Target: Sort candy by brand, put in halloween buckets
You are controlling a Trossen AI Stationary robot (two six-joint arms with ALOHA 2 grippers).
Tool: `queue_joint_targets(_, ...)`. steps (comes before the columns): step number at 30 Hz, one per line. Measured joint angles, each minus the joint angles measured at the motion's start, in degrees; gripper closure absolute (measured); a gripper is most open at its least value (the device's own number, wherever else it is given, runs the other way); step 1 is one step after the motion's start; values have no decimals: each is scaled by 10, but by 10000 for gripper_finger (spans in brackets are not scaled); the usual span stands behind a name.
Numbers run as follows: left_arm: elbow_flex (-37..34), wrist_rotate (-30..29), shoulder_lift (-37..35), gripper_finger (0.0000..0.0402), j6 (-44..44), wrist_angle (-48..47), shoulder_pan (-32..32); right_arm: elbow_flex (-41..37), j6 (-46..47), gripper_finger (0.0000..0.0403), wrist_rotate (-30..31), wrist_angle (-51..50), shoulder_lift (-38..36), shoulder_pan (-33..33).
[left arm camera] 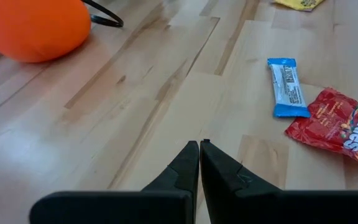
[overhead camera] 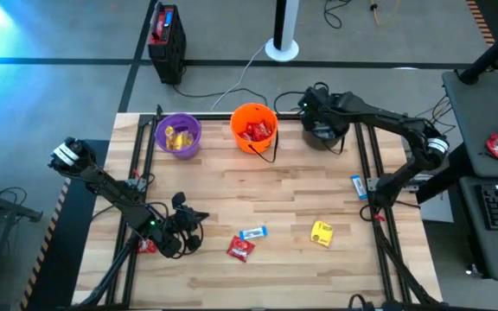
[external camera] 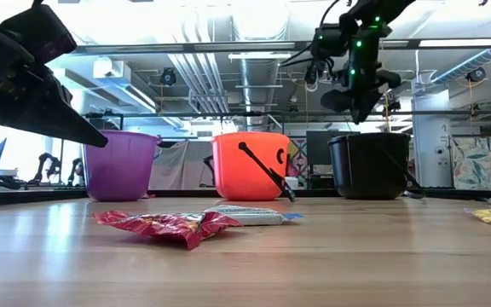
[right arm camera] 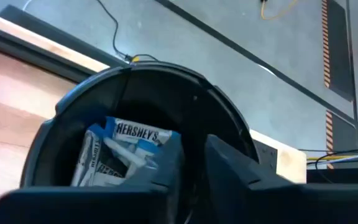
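Table [overhead camera: 275,186]: wood, loose candy near front edge.
R gripper [right arm camera: 194,163]: over black bucket [right arm camera: 73,112], fingers slightly apart, empty.
L gripper [left arm camera: 199,163]: closed, empty.

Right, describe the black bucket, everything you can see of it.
The black bucket is a small round pail of dark, smooth plastic, standing upright at the table's far edge, to the right of the orange bucket and apart from it. Inside lie blue-and-white Hershey's packets. The right gripper hangs directly over its open mouth, jaws a little apart, holding nothing visible. Nothing else is seen touching it.
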Motion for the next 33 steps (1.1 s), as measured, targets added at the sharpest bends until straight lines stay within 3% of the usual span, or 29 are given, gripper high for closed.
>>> queue_joint_targets(5,0,1,0,402,0,0,0,0,1,276,3,1,-7,9)
queue_joint_targets(9,1,24,0,402,-10,4,0,0,3,231,-40,5,-46,57)
queue_joint_targets(13,15,51,2,402,7,6,0,-4,-14,208,-98,17,-85,149)
queue_joint_targets(19,38,34,5,402,45,6,1,-46,-72,202,-112,81,-122,335)
queue_joint_targets(26,44,22,5,402,51,5,1,-153,-119,202,-132,263,-126,504)
queue_joint_targets(33,44,18,5,402,34,10,1,-278,-152,216,-176,546,-88,572)
